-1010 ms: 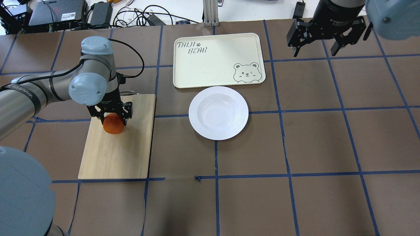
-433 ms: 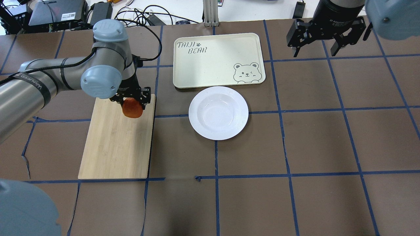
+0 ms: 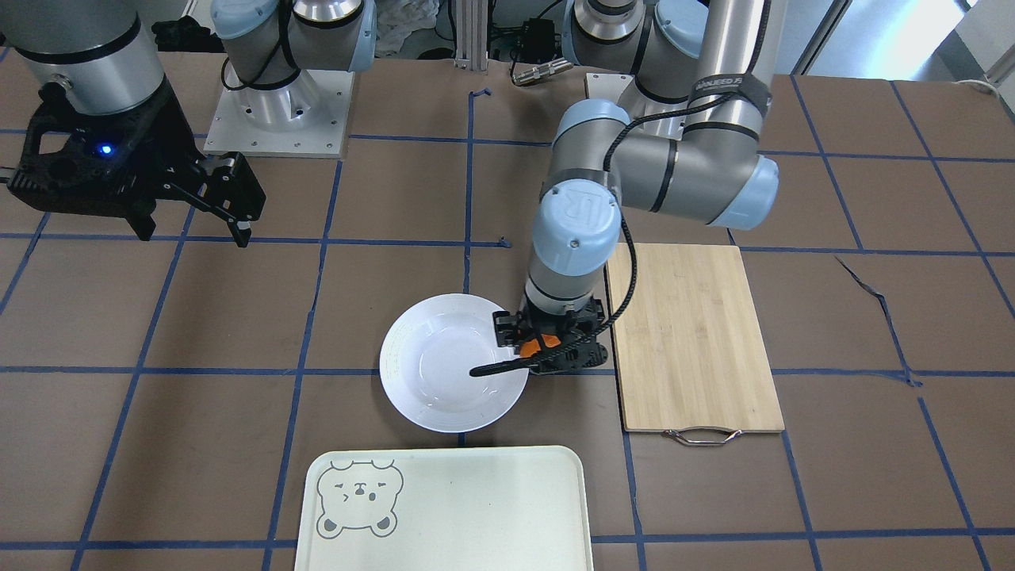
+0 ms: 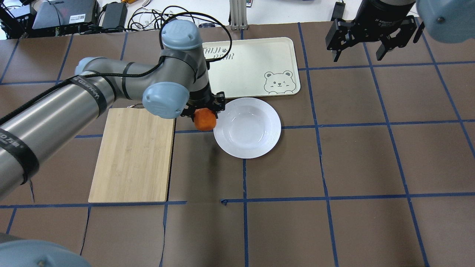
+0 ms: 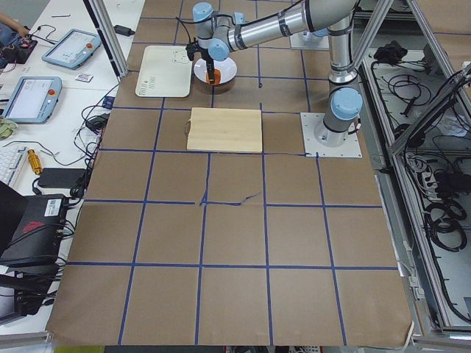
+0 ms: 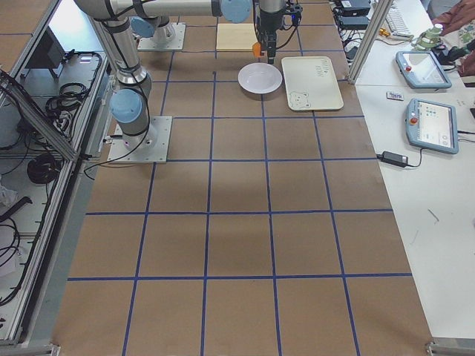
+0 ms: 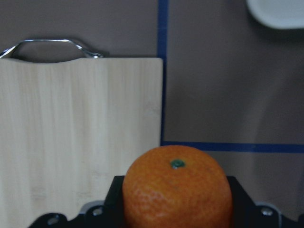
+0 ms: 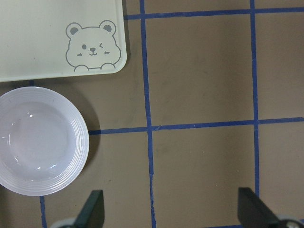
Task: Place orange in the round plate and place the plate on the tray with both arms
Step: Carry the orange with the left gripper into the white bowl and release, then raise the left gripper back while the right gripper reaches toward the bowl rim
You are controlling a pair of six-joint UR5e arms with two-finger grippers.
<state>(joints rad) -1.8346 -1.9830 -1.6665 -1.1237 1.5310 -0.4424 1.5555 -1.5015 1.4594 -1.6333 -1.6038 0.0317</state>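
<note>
My left gripper [image 4: 204, 115] is shut on the orange [image 4: 205, 119], holding it in the air just off the left rim of the round plate [image 4: 272, 142]. The wrist view has the orange [image 7: 177, 187] between the black fingers, stem up, over brown table. The white plate is empty and lies just in front of the cream tray [image 4: 252, 55] with its bear drawing. In the front-facing view, the orange [image 3: 538, 343] peeks out under the left wrist beside the plate [image 3: 396, 357]. My right gripper [image 4: 358, 55] hangs open and empty at the far right, beyond the tray's right end.
A bamboo cutting board [image 4: 133, 155] with a metal handle lies left of the plate, now bare. Blue tape lines grid the brown table. Cables and electronics sit beyond the far edge.
My left arm has carried the orange up off the cutting board and rightward to the plate's left rim. The right gripper has hardly moved.
</note>
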